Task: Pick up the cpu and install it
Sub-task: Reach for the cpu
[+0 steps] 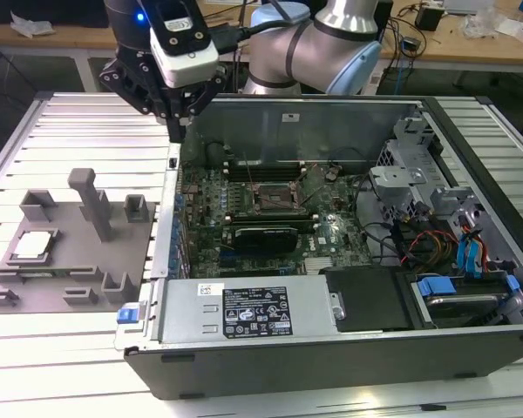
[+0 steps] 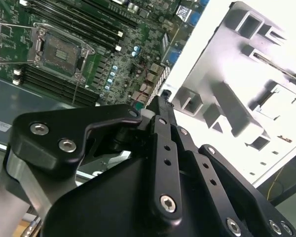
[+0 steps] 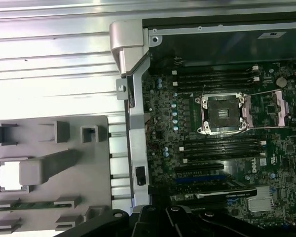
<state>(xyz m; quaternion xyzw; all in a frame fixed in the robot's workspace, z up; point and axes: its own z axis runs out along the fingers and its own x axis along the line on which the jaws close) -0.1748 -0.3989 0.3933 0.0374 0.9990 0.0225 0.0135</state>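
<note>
On the exterior view's left, the grey tray (image 1: 70, 292) is lying on the ribbed metal table (image 1: 87, 131). The cpu (image 1: 32, 246) is sitting flat in a square pocket near the tray's left side, with its pale top facing up. In the first wrist view the cpu (image 3: 10, 174) is peeking out from behind a tall grey block (image 3: 39, 170). Moving right, the gripper (image 1: 176, 132) is hanging in the air over the edge of the open computer case (image 1: 331, 122), between the tray and the motherboard (image 1: 331, 231), well apart from the cpu. Its two fingers are looking pressed together into one point. They are pinching nothing and touching nothing. In the second wrist view the gripper (image 2: 158, 103) is looking the same way. Further right, the dark socket (image 1: 275, 193) is sitting in the middle of the motherboard, and it looks open and empty. I think the job is at its very start, the picking-up part, because the chip is lying untouched in the tray. To grab it, the fingers would need to spread apart, line up right above the chip, and come down gently to hold its thin edges.
</note>
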